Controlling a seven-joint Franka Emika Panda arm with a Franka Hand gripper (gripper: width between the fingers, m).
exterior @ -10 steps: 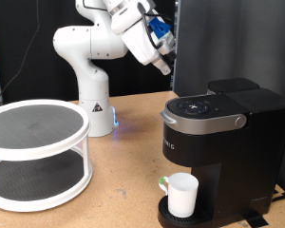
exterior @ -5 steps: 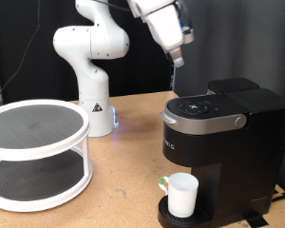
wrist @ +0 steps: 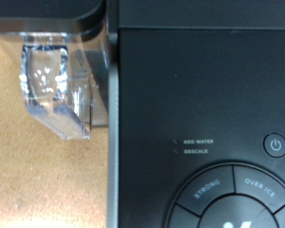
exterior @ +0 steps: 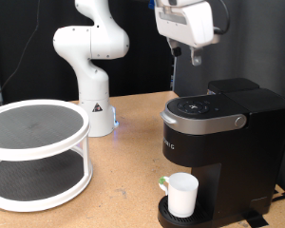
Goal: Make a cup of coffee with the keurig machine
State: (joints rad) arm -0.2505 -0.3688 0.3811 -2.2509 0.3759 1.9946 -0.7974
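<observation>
Gripper (exterior: 195, 57) hangs at twelve o'clock above the keurig machine (exterior: 218, 142) in the exterior view, holding nothing visible, how far apart its fingers stand I cannot tell; the cup (exterior: 181, 195), white and upright, sits on the drip tray at the brewer's six o'clock, so I judge button-pressing the step in hand, calling for a straight, accurate descent. Wrist view shows no fingers, only the black lid with its button panel (wrist: 239, 195) and the clear water tank (wrist: 55, 87) beside it.
</observation>
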